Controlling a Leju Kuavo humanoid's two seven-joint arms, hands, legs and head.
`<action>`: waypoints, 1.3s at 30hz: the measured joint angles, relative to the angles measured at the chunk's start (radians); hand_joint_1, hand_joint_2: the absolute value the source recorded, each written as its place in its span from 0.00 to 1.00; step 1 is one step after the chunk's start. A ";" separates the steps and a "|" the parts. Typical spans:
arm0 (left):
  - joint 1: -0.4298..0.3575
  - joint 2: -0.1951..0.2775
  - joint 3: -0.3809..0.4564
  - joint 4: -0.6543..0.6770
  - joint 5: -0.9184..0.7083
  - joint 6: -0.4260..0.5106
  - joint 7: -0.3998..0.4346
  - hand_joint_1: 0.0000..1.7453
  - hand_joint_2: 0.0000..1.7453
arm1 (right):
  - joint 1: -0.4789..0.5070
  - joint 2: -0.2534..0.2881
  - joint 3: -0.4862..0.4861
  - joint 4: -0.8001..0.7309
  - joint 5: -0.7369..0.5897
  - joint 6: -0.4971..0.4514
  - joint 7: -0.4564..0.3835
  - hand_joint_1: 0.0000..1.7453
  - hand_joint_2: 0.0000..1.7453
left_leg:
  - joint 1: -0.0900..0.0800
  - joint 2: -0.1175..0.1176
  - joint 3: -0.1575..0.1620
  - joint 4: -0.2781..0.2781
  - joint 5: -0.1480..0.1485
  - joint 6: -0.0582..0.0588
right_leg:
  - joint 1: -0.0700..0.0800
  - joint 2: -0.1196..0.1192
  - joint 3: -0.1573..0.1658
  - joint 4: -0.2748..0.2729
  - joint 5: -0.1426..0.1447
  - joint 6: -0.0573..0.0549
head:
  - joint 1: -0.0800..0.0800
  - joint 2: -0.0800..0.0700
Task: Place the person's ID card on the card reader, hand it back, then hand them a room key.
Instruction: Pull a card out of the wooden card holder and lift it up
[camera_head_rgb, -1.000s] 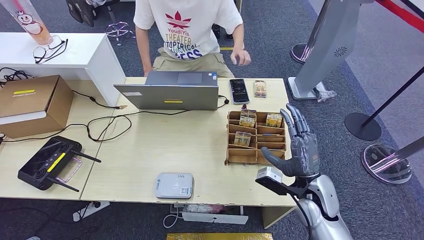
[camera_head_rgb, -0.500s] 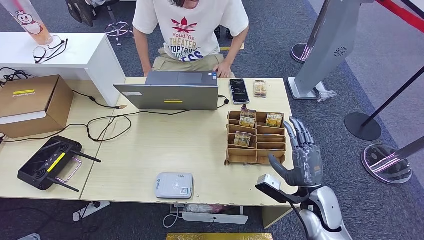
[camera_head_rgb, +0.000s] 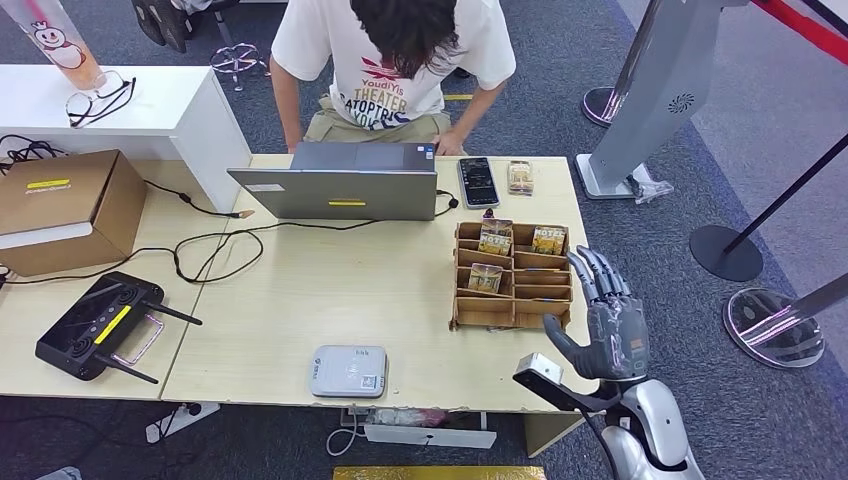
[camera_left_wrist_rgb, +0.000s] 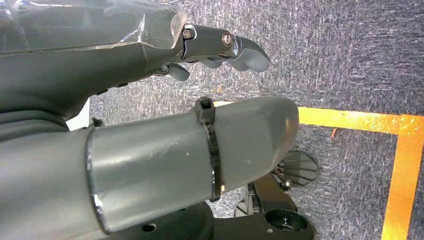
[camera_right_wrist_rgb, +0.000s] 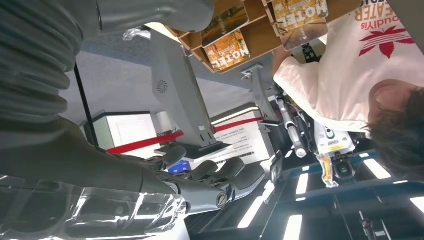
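Raised at the table's near right corner, the right hand (camera_head_rgb: 612, 325) stands with fingers (camera_head_rgb: 596, 272) straight and spread, thumb out to its left, holding and touching nothing. Just to its left sits the wooden card rack (camera_head_rgb: 512, 275), with room key cards (camera_head_rgb: 494, 237) standing in its far compartments and one (camera_head_rgb: 485, 278) in a middle slot. Further left, near the table's front edge, lies the white card reader (camera_head_rgb: 348, 370), nothing on it. Beyond the rack, a phone (camera_head_rgb: 478, 182) and the laptop (camera_head_rgb: 342, 181) sit before the person (camera_head_rgb: 395, 60), who bends forward. I cannot tell where the ID card is. The left hand (camera_left_wrist_rgb: 150, 90) hangs over grey carpet, fingers (camera_left_wrist_rgb: 235, 50) open and extended, holding nothing.
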 joint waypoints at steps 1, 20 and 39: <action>0.000 0.000 0.000 0.000 0.001 0.000 0.000 0.00 0.00 | 0.003 0.000 -0.002 0.001 0.005 0.000 0.002 0.34 1.00 | 0.000 0.000 0.000 0.000 0.000 0.000 | 0.000 0.000 0.000 0.000 0.000 0.000 | 0.000 0.000; 0.006 0.003 0.001 0.000 0.001 -0.011 -0.015 0.00 0.00 | 0.018 -0.007 -0.022 0.051 0.047 0.002 0.020 0.48 1.00 | 0.000 0.000 0.000 0.000 0.000 0.000 | 0.000 0.000 0.000 0.000 0.000 0.000 | 0.000 0.000; 0.011 0.011 0.001 0.000 -0.001 -0.023 -0.024 0.00 0.00 | -0.007 -0.024 -0.021 0.148 0.016 0.019 0.015 0.41 1.00 | 0.000 0.000 0.000 0.000 0.000 0.000 | 0.000 0.000 0.000 0.000 0.000 0.000 | 0.000 0.000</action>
